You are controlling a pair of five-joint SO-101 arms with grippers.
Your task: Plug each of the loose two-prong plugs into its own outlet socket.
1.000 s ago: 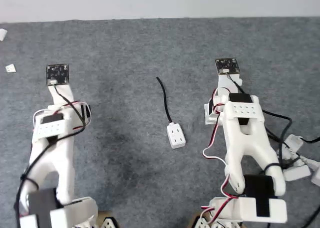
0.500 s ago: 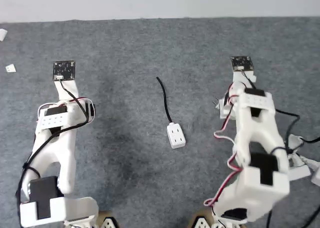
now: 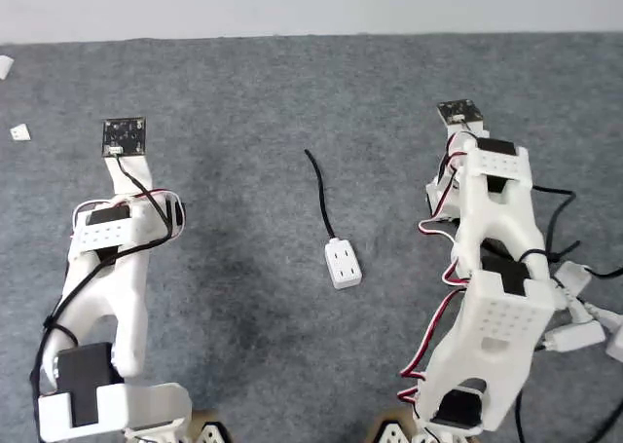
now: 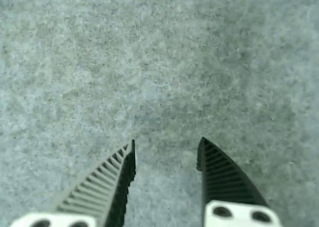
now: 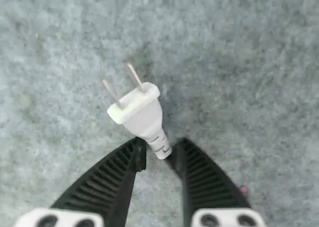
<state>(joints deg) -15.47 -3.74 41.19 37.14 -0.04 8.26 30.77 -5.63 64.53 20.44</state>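
Pinching white plastic two-prong plug (image 5: 135,112) by its ribbed neck between narrow right gripper (image 5: 159,154) jaws, prongs ahead of tips. Holding left gripper (image 4: 167,154) jaws wide, nothing between. Probably put-down; next calls for releasing plug on the carpet.

No legible text, numbers, labels or signs in any view. White two-prong plug (image 5: 135,109), centre of the right wrist view: body plain, no readable marking. White outlet strip (image 3: 343,264), centre of the high view: face too small to read.
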